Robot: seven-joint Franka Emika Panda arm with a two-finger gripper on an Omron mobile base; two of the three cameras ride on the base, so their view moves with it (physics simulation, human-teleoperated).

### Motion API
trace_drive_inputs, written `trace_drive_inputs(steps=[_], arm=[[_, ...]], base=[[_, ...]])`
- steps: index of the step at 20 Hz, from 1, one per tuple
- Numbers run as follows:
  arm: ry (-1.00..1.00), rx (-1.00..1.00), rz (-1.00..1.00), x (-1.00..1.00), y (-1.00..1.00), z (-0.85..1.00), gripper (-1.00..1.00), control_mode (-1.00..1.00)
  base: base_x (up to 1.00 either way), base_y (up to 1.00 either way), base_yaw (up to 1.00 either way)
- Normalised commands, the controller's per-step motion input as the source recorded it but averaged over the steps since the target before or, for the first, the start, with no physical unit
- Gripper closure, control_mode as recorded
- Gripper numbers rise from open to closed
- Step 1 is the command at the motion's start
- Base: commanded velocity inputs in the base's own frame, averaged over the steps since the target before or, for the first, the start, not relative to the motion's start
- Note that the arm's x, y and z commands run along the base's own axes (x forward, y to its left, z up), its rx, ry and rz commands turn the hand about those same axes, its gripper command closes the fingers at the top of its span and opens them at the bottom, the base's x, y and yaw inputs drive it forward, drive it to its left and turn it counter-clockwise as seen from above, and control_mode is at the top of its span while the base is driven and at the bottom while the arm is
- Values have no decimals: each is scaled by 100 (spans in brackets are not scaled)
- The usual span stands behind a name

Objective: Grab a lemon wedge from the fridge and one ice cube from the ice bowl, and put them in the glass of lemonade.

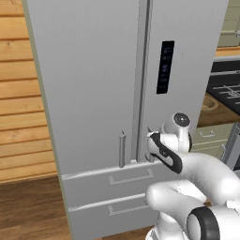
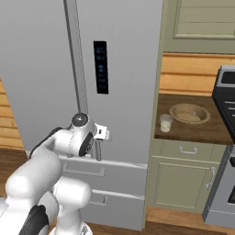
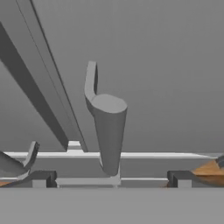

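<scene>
The grey fridge point(image 1: 93, 84) stands with both doors closed, so the lemon wedge is hidden. My gripper point(image 3: 111, 179) is open at the lower end of the right door's vertical handle point(image 3: 108, 131), which rises between the two fingertips without touching either. From the right base view the gripper point(image 2: 104, 133) sits against the door just above the drawers. The glass of lemonade point(image 2: 165, 123) stands on the wooden counter point(image 2: 202, 132) right of the fridge point(image 2: 128, 92). Beside it lies the tan ice bowl point(image 2: 189, 113).
The left door's handle point(image 1: 122, 149) is just left of the door seam. Two drawers point(image 1: 117, 187) lie below the doors. A black stove point(image 2: 227, 105) borders the counter on the right, with beige cabinets point(image 2: 183, 176) beneath. A wooden wall point(image 1: 21, 103) flanks the fridge's left.
</scene>
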Motion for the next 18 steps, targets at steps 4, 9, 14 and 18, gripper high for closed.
trace_drive_inputs(steps=[4,9,14,18], arm=[[0,0,0,37,0,-22,-100,-100],[0,0,0,51,3,-24,-100,-100],[1,0,0,33,1,-25,-100,-100],[9,0,0,24,3,-3,-100,-100]], base=[[0,0,0],[0,0,0],[0,0,0],[0,0,0]])
